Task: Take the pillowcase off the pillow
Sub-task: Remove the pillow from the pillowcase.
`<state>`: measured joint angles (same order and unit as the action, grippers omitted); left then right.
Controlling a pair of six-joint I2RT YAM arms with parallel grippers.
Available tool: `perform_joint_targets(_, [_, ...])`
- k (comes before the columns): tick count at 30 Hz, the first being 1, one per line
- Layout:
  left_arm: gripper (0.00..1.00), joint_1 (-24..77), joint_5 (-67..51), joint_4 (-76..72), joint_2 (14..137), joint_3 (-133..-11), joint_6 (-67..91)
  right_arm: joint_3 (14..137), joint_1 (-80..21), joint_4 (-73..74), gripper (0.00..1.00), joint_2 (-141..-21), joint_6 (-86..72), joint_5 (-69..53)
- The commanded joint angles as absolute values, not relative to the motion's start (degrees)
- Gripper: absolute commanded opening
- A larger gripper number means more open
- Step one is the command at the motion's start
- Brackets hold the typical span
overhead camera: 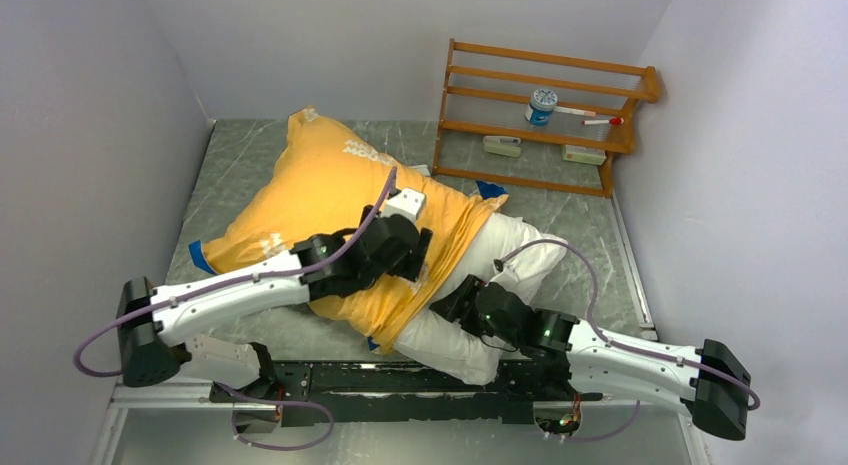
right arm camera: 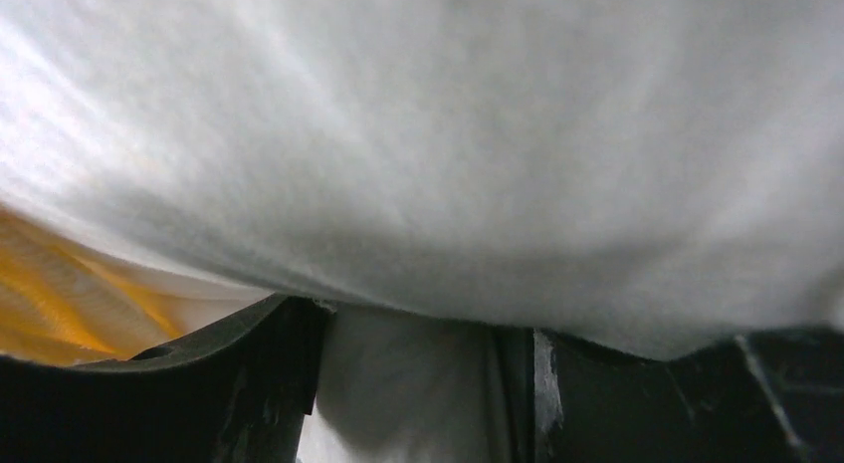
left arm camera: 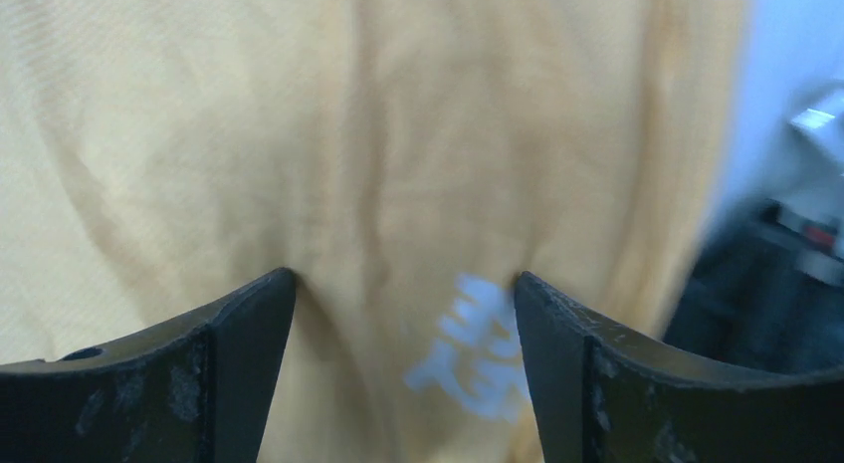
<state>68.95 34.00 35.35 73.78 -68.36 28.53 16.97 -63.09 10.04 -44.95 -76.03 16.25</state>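
Left gripper (left arm camera: 403,284) spread, holding nothing, pressed on orange pillowcase (overhead camera: 320,185) | right gripper (right arm camera: 423,319) straddles a pillow (overhead camera: 510,247) fold, clamp unclear | pillow's near-right end bared, rest sheathed | long axis far-left to near-right; pillowcase must slide far-left, left gripper nearer.

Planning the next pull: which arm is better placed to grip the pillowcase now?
Probably left. The left gripper stands open against the orange pillowcase; the right gripper is at the bare white pillow.
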Motion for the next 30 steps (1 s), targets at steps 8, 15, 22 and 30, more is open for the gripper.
perform_joint_targets(8, [0.05, 53.78, 43.94, 36.00, 75.20, -66.66, 23.62, 13.37, -63.37, 28.02, 0.64, -41.12, -80.72, 13.28])
perform_joint_targets(15, [0.05, 38.13, 35.41, 35.41, 64.80, -60.05, 21.58, 15.03, -63.29, 30.61, 0.65, -38.60, -80.54, 16.30])
perform_joint_targets(22, [0.05, 36.25, 22.50, 35.27, 62.63, -56.48, 21.36, 23.31, -63.28, 30.78, 0.69, -39.11, -72.26, 16.09])
perform_joint_targets(30, [0.05, 36.30, 14.68, 38.83, 56.34, -52.92, 24.80, 48.50, -63.26, 42.20, 0.75, -41.64, -60.60, 27.46])
